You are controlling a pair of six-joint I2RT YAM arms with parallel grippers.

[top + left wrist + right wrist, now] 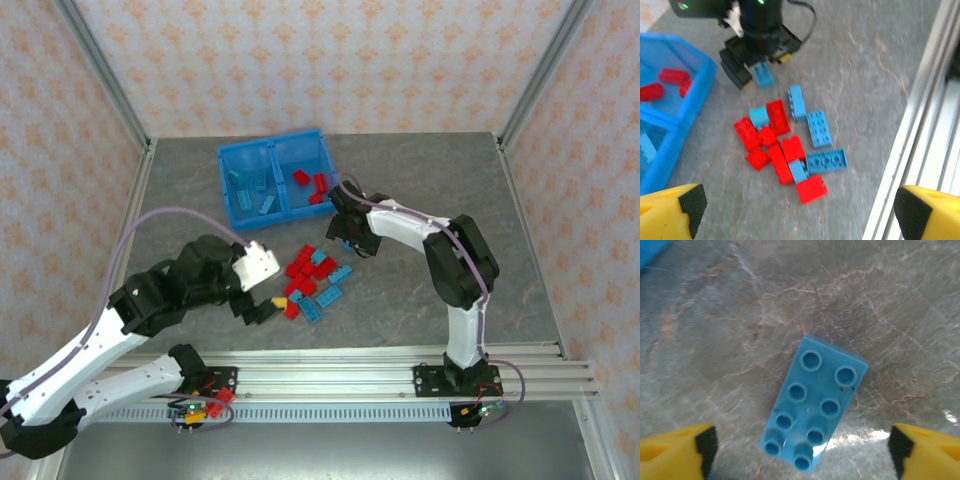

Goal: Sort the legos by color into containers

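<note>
**Right fingers poised over a lone light-blue brick**

The right fingers (671, 452) are spread wide and empty above a light-blue brick (812, 402), which lies studs-up on the bench (890, 300) just on the near side of the bin (228, 190). The left fingers (665, 210), also wide and empty, hang over the mixed pile (312, 280) nearer the near edge. The brick looks light, rigid and slick, so it is probably best pinched across its two long flat walls.

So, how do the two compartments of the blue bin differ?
The left compartment holds light blue bricks, the right compartment red bricks. The right compartment lies nearer the right pincer, the left compartment farther. Both are oblong, shallow and bright blue.
</note>
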